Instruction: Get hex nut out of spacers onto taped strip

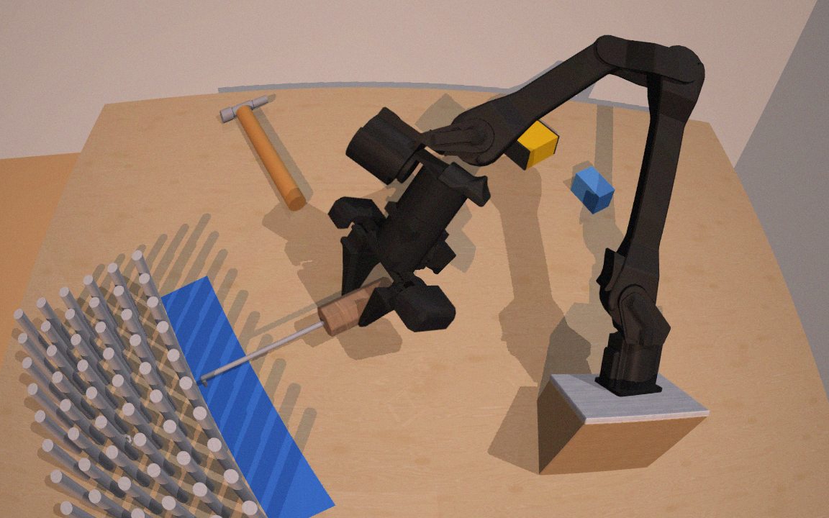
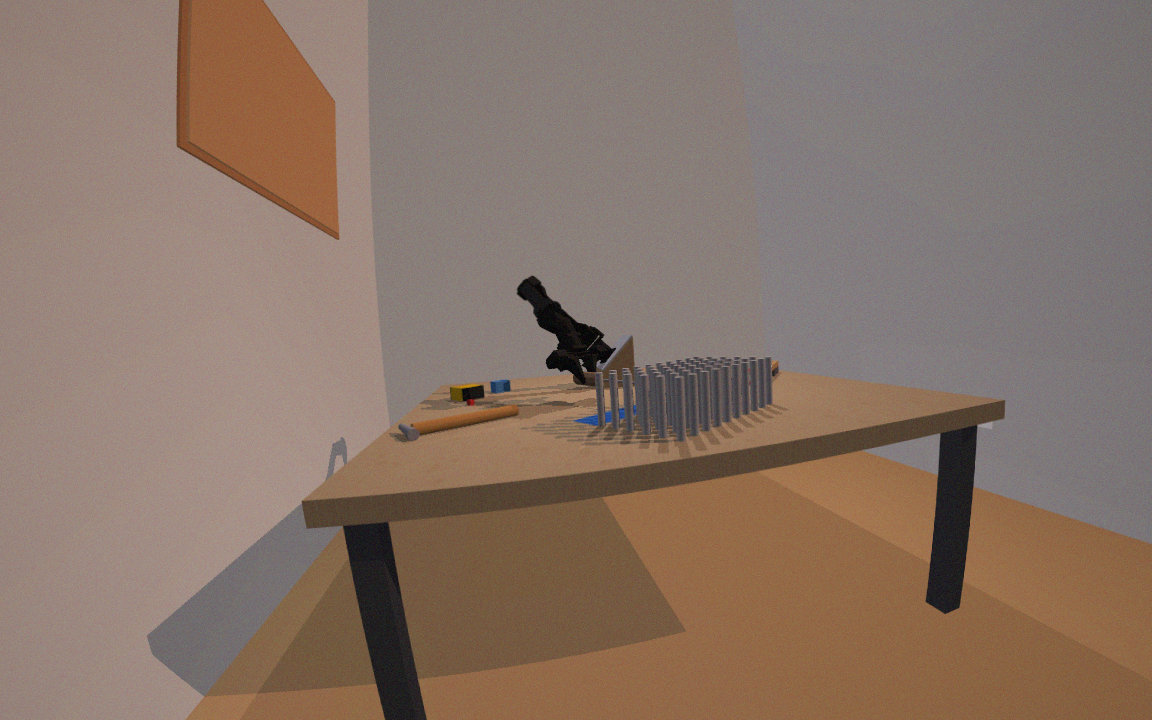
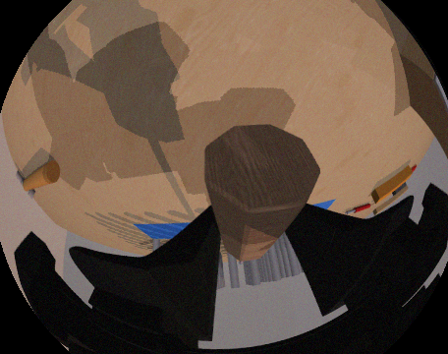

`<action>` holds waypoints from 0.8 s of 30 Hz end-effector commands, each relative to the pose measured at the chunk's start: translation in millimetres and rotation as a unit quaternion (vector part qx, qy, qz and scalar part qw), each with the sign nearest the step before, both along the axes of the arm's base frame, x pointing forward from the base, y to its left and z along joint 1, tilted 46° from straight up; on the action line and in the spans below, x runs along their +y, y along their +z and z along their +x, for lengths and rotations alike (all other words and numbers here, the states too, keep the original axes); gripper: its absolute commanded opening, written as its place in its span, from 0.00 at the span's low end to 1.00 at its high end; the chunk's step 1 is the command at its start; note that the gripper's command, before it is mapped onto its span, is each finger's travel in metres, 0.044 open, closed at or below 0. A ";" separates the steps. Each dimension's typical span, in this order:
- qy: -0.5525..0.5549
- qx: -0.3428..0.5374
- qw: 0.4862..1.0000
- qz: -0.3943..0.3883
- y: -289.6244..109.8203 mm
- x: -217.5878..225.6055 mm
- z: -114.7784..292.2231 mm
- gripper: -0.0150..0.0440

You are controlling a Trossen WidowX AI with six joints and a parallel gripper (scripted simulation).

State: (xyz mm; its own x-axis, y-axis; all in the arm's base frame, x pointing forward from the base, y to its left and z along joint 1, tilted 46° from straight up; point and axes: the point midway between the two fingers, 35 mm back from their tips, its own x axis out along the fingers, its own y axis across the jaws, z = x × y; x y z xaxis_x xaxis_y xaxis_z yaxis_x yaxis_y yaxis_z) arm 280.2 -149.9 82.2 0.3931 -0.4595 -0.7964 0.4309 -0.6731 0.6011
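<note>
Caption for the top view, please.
Gripper shut on the hook tool's wooden handle, its tip over the blue strip beside the spacers.

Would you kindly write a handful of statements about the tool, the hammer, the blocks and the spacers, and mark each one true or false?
1. The jaws of the gripper are shut on the wooden handle of the hook tool. True.
2. The tool's hooked tip is over the blue taped strip, at the front row of the spacers. True.
3. The hammer lies inside the spacer field. False: it lies on the table, away from the field.
4. Several spacers have toppled. False: all visible ones stand upright.
5. The blue block is stacked on the yellow block. False: they sit apart.
</note>
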 end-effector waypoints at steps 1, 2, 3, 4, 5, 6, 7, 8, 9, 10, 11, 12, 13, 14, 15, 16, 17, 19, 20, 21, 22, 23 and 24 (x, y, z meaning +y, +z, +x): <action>0.008 -0.002 1.000 -0.002 -15.1 -13.0 -7.5 0.25; 0.008 -0.002 1.000 -0.002 -16.8 -14.6 -8.8 0.25; 0.009 -0.002 1.000 -0.002 -17.2 -14.9 -9.1 0.25; 0.009 -0.002 1.000 -0.002 -16.9 -14.7 -9.0 0.25; 0.009 -0.002 1.000 -0.002 -16.9 -14.7 -8.9 0.25; 0.009 -0.002 1.000 -0.002 -17.0 -14.6 -8.7 0.25; 0.009 -0.002 1.000 -0.002 -17.1 -14.6 -8.4 0.25; 0.008 -0.002 1.000 -0.002 -17.2 -14.5 -8.1 0.25; 0.009 -0.002 1.000 -0.002 -17.4 -14.4 -7.6 0.25; 0.009 -0.002 1.000 -0.002 -17.6 -14.3 -7.1 0.25; 0.009 -0.002 1.000 -0.002 -17.8 -14.2 -6.6 0.25; 0.009 -0.002 1.000 -0.002 -18.0 -14.0 -6.1 0.25; 0.009 -0.002 1.000 -0.002 -18.3 -13.9 -5.6 0.25; 0.009 -0.002 1.000 -0.002 -18.5 -13.8 -5.0 0.25; 0.009 -0.002 1.000 -0.002 -18.7 -13.7 -4.5 0.25; 0.009 -0.002 1.000 -0.002 -18.9 -13.6 -4.0 0.25; 0.009 -0.002 1.000 -0.002 -19.1 -13.5 -3.4 0.25; 0.008 -0.002 1.000 -0.002 -19.6 -13.3 -2.3 0.25; 0.008 -0.002 1.000 -0.002 -19.8 -13.2 -1.8 0.25; 0.008 -0.002 1.000 -0.002 -20.0 -13.1 -1.2 0.25; 0.008 -0.002 1.000 -0.002 -20.2 -13.0 -0.7 0.25; 0.008 -0.003 1.000 -0.002 -20.4 -12.9 -0.1 0.25; 0.008 -0.003 1.000 -0.002 -20.6 -12.9 0.4 0.25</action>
State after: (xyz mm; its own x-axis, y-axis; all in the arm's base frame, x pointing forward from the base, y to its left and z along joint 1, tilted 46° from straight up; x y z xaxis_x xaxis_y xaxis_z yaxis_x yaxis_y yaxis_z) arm 276.2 -163.5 60.7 0.3958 -0.4582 -0.7959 0.4440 -0.6631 0.6026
